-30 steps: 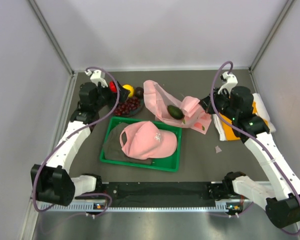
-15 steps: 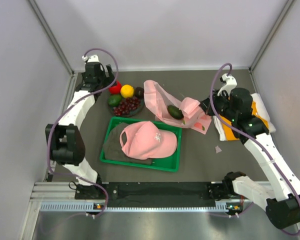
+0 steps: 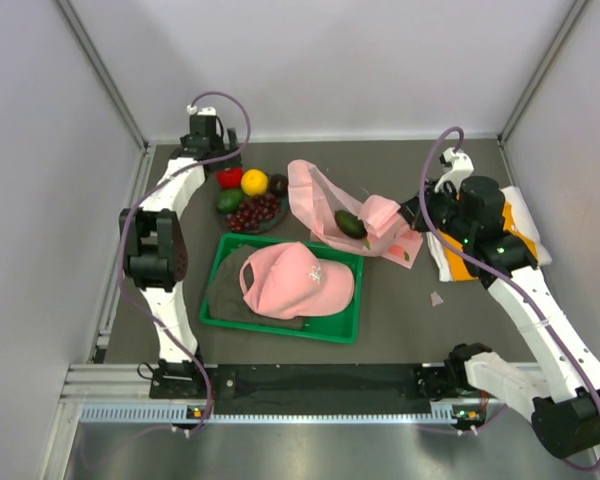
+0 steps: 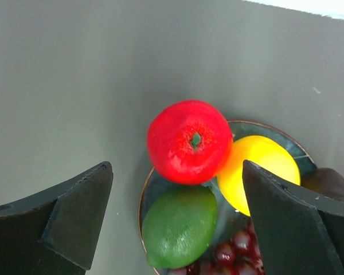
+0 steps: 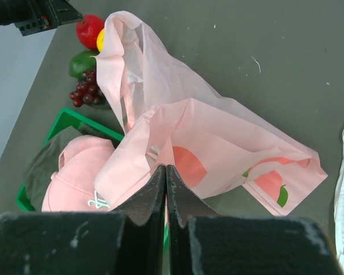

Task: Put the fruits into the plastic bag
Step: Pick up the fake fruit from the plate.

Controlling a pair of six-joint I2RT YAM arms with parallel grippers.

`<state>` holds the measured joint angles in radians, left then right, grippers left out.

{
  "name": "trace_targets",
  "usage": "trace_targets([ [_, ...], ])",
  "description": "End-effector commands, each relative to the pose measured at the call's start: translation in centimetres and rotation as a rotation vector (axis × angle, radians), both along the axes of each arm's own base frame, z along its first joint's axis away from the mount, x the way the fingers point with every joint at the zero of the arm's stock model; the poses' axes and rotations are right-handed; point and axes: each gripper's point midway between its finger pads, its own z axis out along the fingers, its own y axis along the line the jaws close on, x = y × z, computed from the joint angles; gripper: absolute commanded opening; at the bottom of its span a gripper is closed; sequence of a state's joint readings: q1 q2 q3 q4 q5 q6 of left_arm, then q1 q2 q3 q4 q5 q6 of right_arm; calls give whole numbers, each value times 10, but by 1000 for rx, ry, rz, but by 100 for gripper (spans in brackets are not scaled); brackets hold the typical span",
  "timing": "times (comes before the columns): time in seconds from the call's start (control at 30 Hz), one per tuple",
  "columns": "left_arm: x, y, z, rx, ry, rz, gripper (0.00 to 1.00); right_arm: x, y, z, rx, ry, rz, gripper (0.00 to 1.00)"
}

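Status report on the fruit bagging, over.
Left gripper open above the red fruit. Right gripper shut on the plastic bag. One avocado at the bag. Nothing blocking.

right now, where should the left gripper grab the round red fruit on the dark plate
Probably from above, across the middle of the round red fruit: it sits stem dimple up. The yellow citrus and green oval fruit crowd it, so put one finger on its free side.

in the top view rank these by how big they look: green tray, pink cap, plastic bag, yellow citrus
1. green tray
2. plastic bag and pink cap: too alike to rank
3. yellow citrus, smallest by far
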<state>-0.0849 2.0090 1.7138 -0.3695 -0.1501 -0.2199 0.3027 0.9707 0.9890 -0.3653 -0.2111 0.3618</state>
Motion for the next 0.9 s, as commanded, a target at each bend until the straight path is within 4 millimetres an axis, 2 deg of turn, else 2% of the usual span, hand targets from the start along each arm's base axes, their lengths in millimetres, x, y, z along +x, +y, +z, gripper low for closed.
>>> trace_targets([
  [0.0,14,2,9,36,-25,-23,99,1,-1,15,8,-46,1,0],
  [0.2,23,-7,-10,31,17,-85,98,1,-1,16,13,-45,4,0],
  [0.53,34,-6,-24,51,44,-87,98,-2,-2,16,9,-42,-2,0],
  [0.6,34,-7,-33,50,67,-95,97,-3,-2,17,13,-42,-1,0],
  [0.87,35,-11,-44,29,95,-110,97,-3,-2,16,12,-39,-1,0],
])
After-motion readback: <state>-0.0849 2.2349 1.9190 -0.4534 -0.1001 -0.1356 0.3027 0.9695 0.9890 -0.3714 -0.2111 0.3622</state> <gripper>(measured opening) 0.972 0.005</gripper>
